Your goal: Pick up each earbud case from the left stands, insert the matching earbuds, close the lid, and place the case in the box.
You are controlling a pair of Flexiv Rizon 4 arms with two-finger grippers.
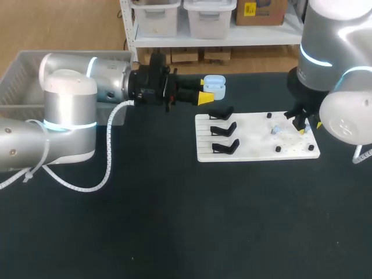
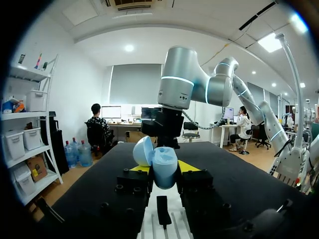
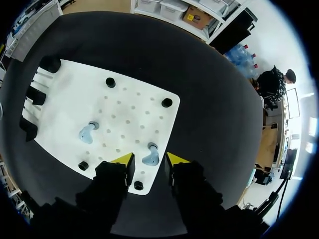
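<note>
The left gripper [image 1: 204, 94] is clamped on a pale blue earbud case [image 1: 214, 85], lid open, raised near the empty black stands [image 1: 224, 129], likely presenting it for filling. Over the white board [image 3: 129, 114], the right gripper [image 3: 149, 162] hangs, jaws apart, astride one earbud [image 3: 150, 157], seemingly ready to pinch it. Another earbud [image 3: 87, 133] lies nearby.

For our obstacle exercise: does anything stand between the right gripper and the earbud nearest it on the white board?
Nothing visible does. The open right gripper hangs over the earbud, in line with the gap between its fingers. A black peg stands beside, not between.
</note>
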